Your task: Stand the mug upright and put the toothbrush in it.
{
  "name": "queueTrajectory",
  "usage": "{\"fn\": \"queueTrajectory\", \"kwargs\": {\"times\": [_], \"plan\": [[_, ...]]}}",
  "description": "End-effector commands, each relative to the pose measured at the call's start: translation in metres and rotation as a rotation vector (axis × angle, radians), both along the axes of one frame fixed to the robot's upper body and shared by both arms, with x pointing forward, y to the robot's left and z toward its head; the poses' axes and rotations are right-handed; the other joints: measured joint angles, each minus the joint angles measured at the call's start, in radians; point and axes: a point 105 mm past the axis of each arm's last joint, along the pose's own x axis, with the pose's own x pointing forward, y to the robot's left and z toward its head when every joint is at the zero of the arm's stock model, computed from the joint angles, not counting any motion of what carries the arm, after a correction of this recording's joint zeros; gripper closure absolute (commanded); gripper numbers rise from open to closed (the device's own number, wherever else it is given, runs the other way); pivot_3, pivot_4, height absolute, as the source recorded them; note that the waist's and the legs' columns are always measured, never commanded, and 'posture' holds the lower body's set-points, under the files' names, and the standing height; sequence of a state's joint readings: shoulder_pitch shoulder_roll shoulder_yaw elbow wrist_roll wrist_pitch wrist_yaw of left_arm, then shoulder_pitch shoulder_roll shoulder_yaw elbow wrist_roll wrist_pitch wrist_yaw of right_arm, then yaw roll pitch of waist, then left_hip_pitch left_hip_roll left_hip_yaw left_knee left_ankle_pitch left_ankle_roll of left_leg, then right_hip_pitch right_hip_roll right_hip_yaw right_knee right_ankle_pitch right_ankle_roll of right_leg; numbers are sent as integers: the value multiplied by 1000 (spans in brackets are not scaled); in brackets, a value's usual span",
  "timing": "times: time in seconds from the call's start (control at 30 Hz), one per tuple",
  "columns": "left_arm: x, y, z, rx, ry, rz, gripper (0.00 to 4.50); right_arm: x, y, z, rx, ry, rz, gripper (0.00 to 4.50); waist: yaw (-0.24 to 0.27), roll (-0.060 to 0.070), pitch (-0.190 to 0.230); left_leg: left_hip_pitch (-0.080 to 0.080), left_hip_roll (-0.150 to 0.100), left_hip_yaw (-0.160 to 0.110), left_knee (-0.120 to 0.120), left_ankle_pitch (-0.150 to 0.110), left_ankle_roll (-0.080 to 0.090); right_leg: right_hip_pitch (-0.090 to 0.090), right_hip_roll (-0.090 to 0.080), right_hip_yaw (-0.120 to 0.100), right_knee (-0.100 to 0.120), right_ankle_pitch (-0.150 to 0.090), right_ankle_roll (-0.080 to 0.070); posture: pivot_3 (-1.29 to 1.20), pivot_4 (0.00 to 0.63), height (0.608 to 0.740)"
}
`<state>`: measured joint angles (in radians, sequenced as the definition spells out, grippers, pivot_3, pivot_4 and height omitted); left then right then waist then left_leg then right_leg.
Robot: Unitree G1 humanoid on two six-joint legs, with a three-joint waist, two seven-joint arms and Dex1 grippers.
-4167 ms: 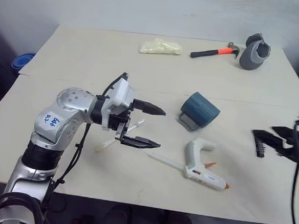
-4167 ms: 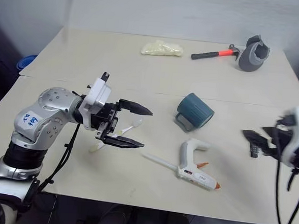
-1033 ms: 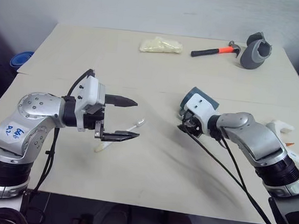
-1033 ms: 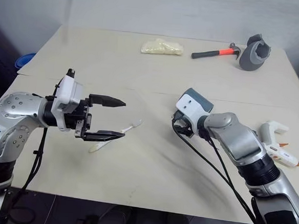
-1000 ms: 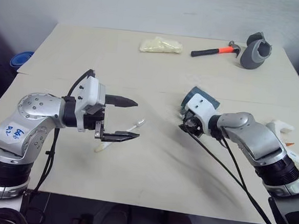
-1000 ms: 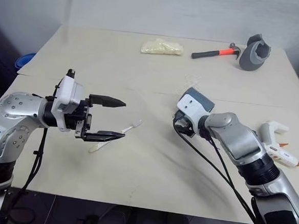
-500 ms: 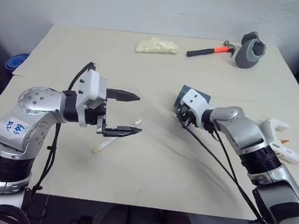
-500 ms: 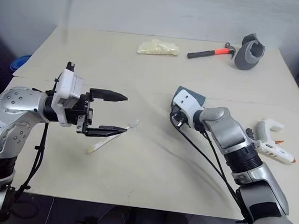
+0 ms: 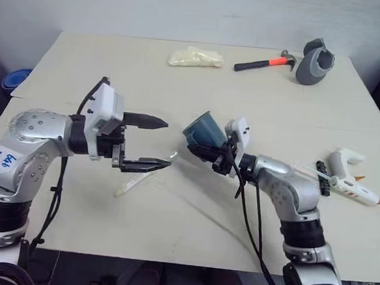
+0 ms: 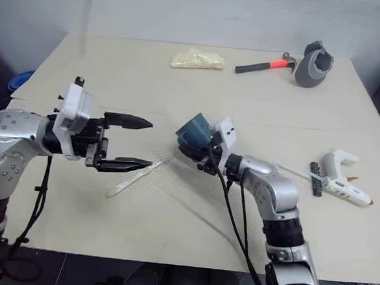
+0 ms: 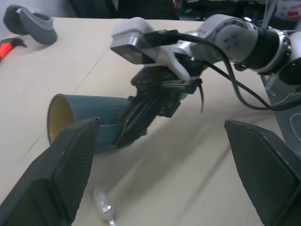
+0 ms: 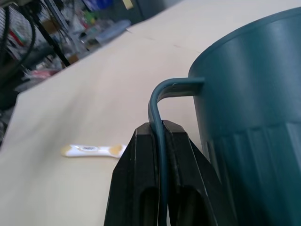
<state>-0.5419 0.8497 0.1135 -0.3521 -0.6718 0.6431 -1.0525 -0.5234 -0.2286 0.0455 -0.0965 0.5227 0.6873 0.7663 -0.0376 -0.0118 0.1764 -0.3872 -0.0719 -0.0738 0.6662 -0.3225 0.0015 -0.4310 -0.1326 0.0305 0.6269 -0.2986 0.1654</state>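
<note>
The dark teal mug (image 9: 201,128) hangs tilted on its side near the table's middle, its yellowish mouth (image 11: 58,120) turned toward my left gripper. My right gripper (image 9: 210,152) is shut on the mug's loop handle (image 12: 161,123), and the thin loop runs between its two black fingers (image 12: 141,188). My left gripper (image 9: 168,142) stands open just left of the mug, with nothing between its fingers. The toothbrush (image 10: 133,177) lies flat on the table below the left gripper's lower finger. Its pale yellow handle end (image 12: 92,149) points toward the front left.
At the back of the table lie a pale yellow packet (image 9: 196,57), a hammer (image 9: 264,61) and a grey curved hollow object (image 9: 314,61). A white glue gun (image 9: 350,184) and a black bit strip (image 9: 319,174) lie on the right. A blue object (image 9: 15,78) sits past the left edge.
My right gripper has closed on the mug's handle and swung it left toward the middle, tilting it. The left arm has drawn back a little to the left. The view has shifted a little.
</note>
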Motion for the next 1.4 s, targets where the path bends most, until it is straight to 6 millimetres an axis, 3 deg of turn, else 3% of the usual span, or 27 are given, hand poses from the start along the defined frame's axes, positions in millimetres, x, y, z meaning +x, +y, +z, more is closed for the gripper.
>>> {"fn": "queueTrajectory", "kwargs": {"times": [0.03,0.23,0.37,0.6,0.83,0.97,1.1,1.2,1.4], "plan": [[-8,-1,12,10,-38,-28,0,1,-13,2,123,-46,-39,4495,4,0,0,0,0,0,0,0,0,0,0,0,0,0,0,0,150,740],[-8,1,14,34,-21,-36,0,-14,-26,-31,167,54,-28,4495,11,0,0,1,0,-1,1,0,0,2,0,0,0,0,0,0,150,740],[-7,-1,13,44,-12,-52,0,-32,-35,-41,153,77,-20,3336,12,0,0,1,0,-1,0,0,0,2,0,-1,0,0,0,0,150,740],[-6,-9,7,50,0,-98,0,-42,-50,-38,-19,-13,-117,1015,10,0,0,2,1,1,0,0,0,1,2,1,1,0,0,0,150,740],[0,-2,-9,77,58,-64,0,-72,-66,-19,-246,-117,-108,1015,15,0,0,1,0,0,0,0,0,2,0,1,-1,0,0,0,150,740],[23,20,-37,243,126,182,0,-87,-80,-7,-352,-155,-75,1015,14,0,0,1,0,1,0,0,0,2,1,1,0,0,0,0,150,740],[41,42,-69,407,204,483,0,-113,-98,22,-430,-163,42,1015,21,-1,0,1,-1,1,0,-1,2,2,0,1,-1,0,0,0,150,740],[35,23,-87,383,300,475,0,-124,-103,48,-453,-227,79,1015,35,-1,1,1,0,2,0,-1,2,3,1,1,-1,0,0,0,150,740],[43,2,-109,400,369,543,0,-121,-109,82,-470,-320,54,1015,51,-3,1,1,0,1,3,-1,3,3,0,1,-1,0,1,0,150,740]]}}
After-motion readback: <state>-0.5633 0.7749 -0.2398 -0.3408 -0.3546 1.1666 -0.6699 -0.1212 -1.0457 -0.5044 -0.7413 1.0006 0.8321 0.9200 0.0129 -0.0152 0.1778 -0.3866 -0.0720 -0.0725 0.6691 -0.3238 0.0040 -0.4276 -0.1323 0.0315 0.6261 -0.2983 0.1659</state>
